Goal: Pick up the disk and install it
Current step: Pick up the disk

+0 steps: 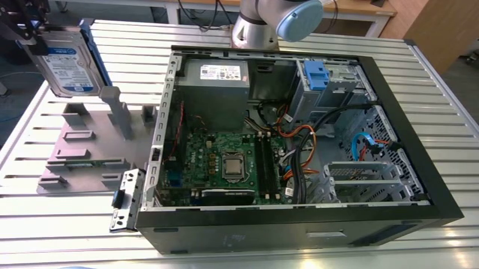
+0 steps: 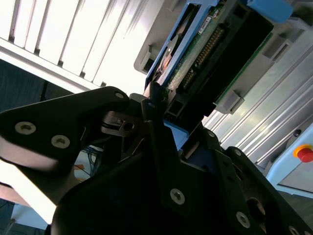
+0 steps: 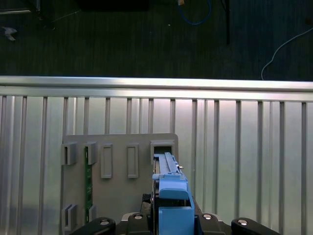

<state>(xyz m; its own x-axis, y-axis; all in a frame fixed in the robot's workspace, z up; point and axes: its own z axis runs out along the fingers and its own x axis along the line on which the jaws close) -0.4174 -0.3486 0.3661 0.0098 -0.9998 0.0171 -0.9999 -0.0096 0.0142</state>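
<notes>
The disk [image 1: 69, 63], a silver drive with a blue-and-white label and blue rails, hangs upright in the air at the exterior view's far left. It is above the grey slotted holder [image 1: 90, 145]. My gripper [image 1: 31, 32] is shut on its upper end. In the second wrist view the black fingers [image 2: 154, 122] clamp the disk [image 2: 205, 54], whose green circuit board and blue rail face the camera. In the first wrist view the disk [image 3: 170, 196] is seen edge-on, over the holder's slot [image 3: 162, 147].
The open computer case [image 1: 419, 168] lies on the slatted aluminium table [image 1: 75, 213]. It contains a motherboard [image 1: 224, 162], a grey power supply [image 1: 217, 75] and a drive bay with a blue latch [image 1: 316, 75]. Cables cross the case middle. The arm's base [image 1: 258, 28] stands behind the case.
</notes>
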